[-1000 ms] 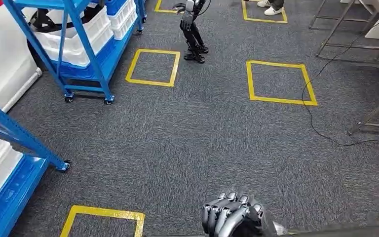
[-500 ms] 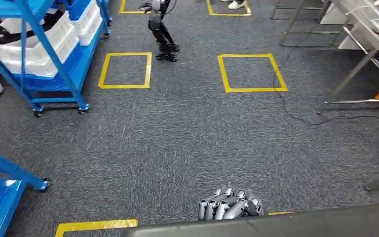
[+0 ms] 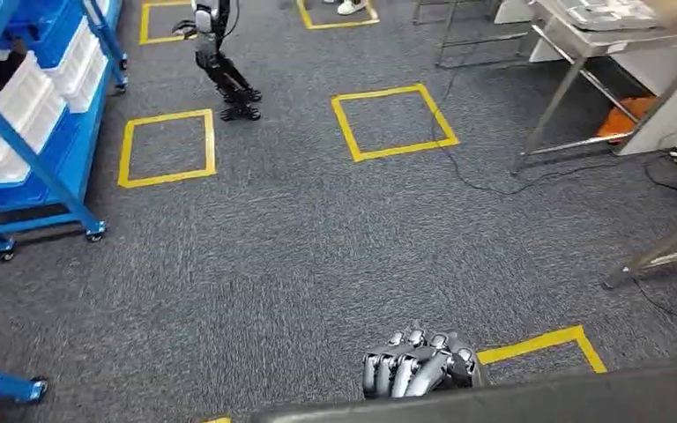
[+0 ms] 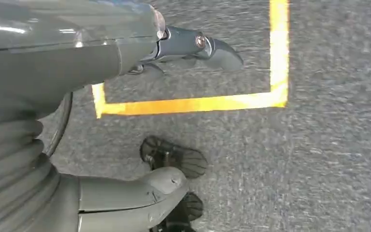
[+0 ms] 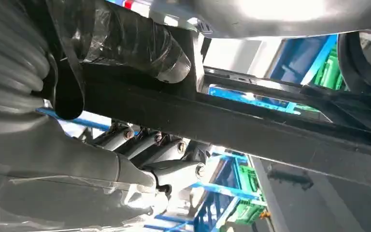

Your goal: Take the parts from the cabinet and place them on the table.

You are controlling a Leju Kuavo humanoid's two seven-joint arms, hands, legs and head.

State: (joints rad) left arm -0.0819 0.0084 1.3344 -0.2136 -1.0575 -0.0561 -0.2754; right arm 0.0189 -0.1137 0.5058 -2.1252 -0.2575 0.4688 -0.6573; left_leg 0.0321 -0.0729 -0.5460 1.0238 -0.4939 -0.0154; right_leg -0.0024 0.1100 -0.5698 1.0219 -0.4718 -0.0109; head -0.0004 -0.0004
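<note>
The right hand [image 3: 416, 370] sits at the bottom centre of the head view, fingers [image 3: 392, 374] curled over the edge of a long black part [image 3: 494, 405] that crosses the lower right corner. The left hand [image 4: 140, 53] hangs over grey carpet [image 3: 317, 238]; its fingers hold nothing. A blue cabinet [image 3: 26, 115] stands upper left, a metal tabletop [image 3: 608, 26] upper right.

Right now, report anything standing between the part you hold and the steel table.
Nothing solid: open carpet separates the dark part in the right hand from the steel table; a black cable trails before it.
</note>
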